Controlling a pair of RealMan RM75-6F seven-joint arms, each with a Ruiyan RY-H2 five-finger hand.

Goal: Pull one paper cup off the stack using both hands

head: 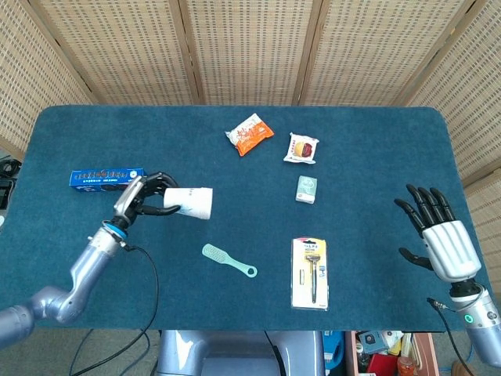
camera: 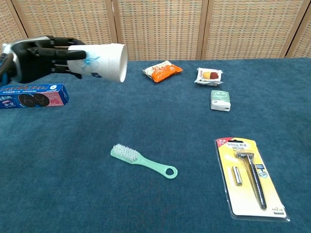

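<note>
My left hand (head: 143,197) (camera: 39,59) grips the stack of white paper cups (head: 190,202) (camera: 101,61) and holds it on its side, well above the table. The stack's wide end points toward the table's middle. At the right edge of the head view my right hand (head: 435,232) is open with its fingers spread, far from the cups and holding nothing. The chest view does not show the right hand.
A blue box (head: 108,178) (camera: 32,95) lies behind the left hand. A green brush (head: 228,261) (camera: 142,161), a packaged razor (head: 310,272) (camera: 249,176), a small green packet (head: 307,189), an orange snack bag (head: 250,134) and a white snack packet (head: 301,148) lie on the blue table (head: 368,157).
</note>
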